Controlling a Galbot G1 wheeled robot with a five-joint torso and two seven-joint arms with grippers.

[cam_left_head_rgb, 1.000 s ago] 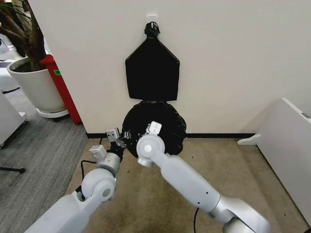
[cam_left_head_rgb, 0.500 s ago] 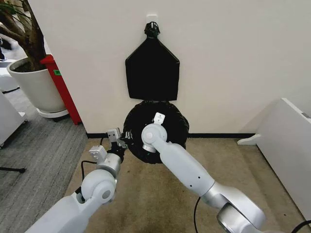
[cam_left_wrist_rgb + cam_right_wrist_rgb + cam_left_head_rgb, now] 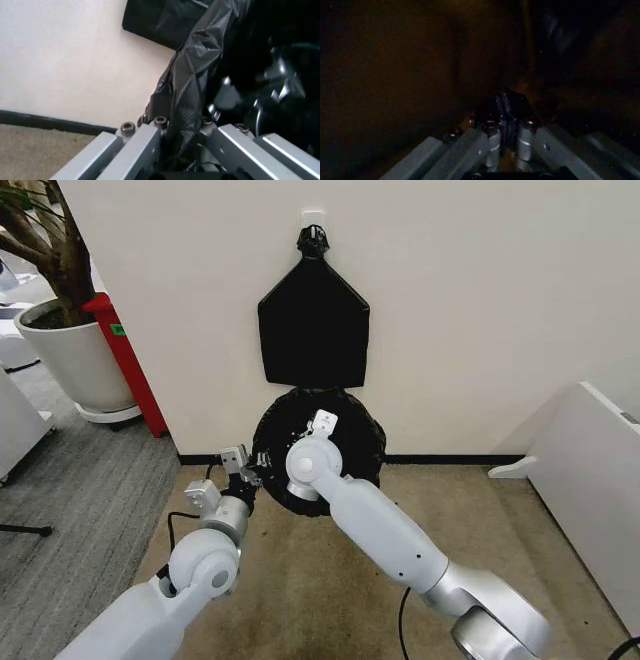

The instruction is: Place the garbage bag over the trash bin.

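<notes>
Crinkly glossy black garbage bag (image 3: 345,425) sits against wall base under flat black bundle (image 3: 313,325); left gripper (image 3: 182,129) pinches its edge, right gripper (image 3: 505,108) inside, fingers pressed together.

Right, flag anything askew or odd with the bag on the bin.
Nothing is spilled or torn. The garbage bag is rumpled around the opening, not smooth. The left end effector pinches a fold of it at the side; the right end effector is shut on nothing in the dark inside. The bin itself is hidden under the plastic.
</notes>
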